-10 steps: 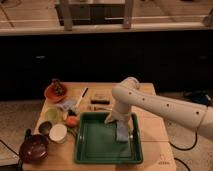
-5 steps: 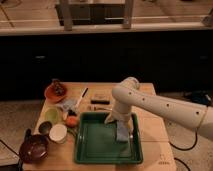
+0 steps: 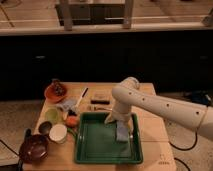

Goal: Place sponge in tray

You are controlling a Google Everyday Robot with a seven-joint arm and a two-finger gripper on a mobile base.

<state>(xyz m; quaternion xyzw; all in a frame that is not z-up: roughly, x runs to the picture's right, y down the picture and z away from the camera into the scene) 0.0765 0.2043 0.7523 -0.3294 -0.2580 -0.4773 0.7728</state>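
The white arm's two-finger gripper [image 3: 119, 121] hangs low over the right half of the green rectangular plastic tray [image 3: 88, 148] on the wooden table [image 3: 150, 134]. The pale grey-blue sponge [image 3: 122, 133] sits directly below it, inside the tray; it is released. The placing looks nearly done: only withdrawing remains
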